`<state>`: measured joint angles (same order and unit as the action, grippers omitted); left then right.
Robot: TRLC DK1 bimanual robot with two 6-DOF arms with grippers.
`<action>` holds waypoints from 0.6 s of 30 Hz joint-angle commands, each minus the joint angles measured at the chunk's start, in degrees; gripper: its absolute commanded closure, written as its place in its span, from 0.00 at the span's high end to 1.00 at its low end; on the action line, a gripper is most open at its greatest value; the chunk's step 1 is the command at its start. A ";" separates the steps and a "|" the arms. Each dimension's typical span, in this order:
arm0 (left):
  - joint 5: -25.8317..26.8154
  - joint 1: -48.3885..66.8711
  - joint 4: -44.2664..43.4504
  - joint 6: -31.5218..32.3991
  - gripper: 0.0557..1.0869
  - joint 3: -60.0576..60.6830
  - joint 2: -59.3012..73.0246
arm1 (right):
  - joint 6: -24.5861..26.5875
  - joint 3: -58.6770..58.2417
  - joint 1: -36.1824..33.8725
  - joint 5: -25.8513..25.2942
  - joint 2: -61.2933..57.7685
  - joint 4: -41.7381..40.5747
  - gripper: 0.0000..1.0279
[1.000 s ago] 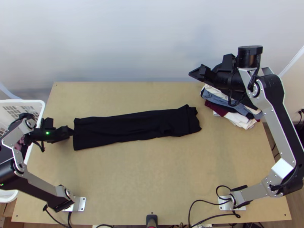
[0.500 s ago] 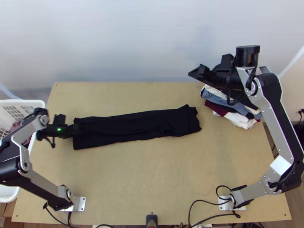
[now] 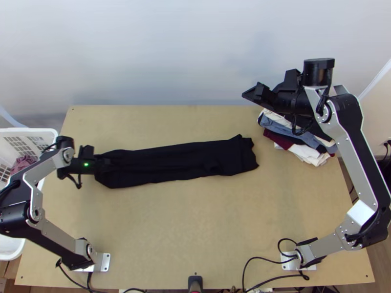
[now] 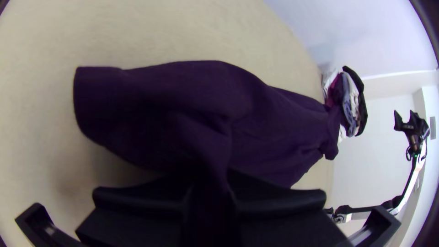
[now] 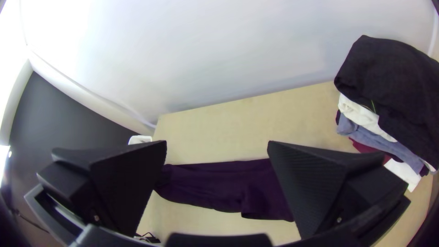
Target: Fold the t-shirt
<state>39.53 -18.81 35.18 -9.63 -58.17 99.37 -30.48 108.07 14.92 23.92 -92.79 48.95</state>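
Your dark t-shirt [image 3: 176,161] lies across the middle of the table [image 3: 195,234] as a long, narrow, layered strip. Slight wrinkles noted along its length; layer edges visible at the right-hand end.

Left gripper [image 3: 103,165]: at the strip's left-hand end. In the left wrist view you have its fingers closed on the t-shirt, with a ridge of fabric running up between them.

Right gripper [image 3: 248,94]: above the table's far edge, beside the pile of clothes [image 3: 279,129]. In the right wrist view you can see its fingers spread wide, holding nothing.

The pile of clothes sits at the table's far right, near the other end of your strip: black on top, then white, blue and dark red pieces. White basket [image 3: 30,131] at the table's left edge, a pinkish cloth [image 3: 23,163] inside.
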 commanded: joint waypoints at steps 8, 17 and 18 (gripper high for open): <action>-2.53 -22.24 8.06 -14.28 0.04 -6.69 3.55 | -0.99 -0.93 -0.33 0.51 0.24 0.36 0.97; -2.44 -24.26 26.96 -18.41 0.04 -16.45 -1.73 | -0.55 -1.11 -0.85 0.42 0.51 0.27 0.97; -2.00 -22.85 28.28 -18.15 0.04 -16.80 -3.57 | -0.55 -1.11 -0.94 0.42 0.42 0.27 0.97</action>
<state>36.29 -44.34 59.33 -26.55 -72.62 101.08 -30.44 107.98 14.70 24.03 -92.79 48.95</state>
